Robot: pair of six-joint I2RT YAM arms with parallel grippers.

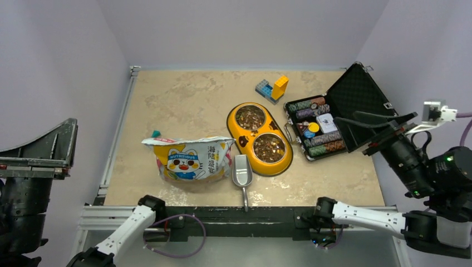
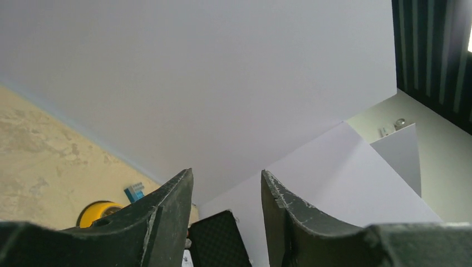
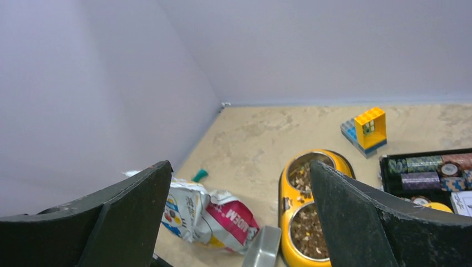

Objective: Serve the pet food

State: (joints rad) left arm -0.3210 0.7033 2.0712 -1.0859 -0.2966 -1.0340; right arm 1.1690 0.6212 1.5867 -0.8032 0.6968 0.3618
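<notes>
We are holding both arms up and off to the sides, well apart from everything on the worktop [image 1: 183, 105], which we judge is leaving the serving area unobstructed. The left pincer [image 2: 225, 177] is standing moderately parted with nothing between its fingers, pointing up toward the wall rather than at any object. The right pincer [image 3: 239, 167] is gaping wide, also gripping nothing, and is looking down across the scene from the right.

The pet food [image 1: 250, 117] is sitting in both wells of the yellow double bowl [image 1: 243, 140], the brown pellets filling each well. The bag [image 1: 192, 158] is lying on its side to the left, and the scoop [image 1: 242, 171] is resting between bag and bowl, its handle pointing toward the near edge, where either arm could reach it. The chip case [image 1: 356, 94] is standing open just right of the bowl, and the toy blocks [image 1: 273, 88] are sitting behind it.

We are reading the serving as essentially finished.
</notes>
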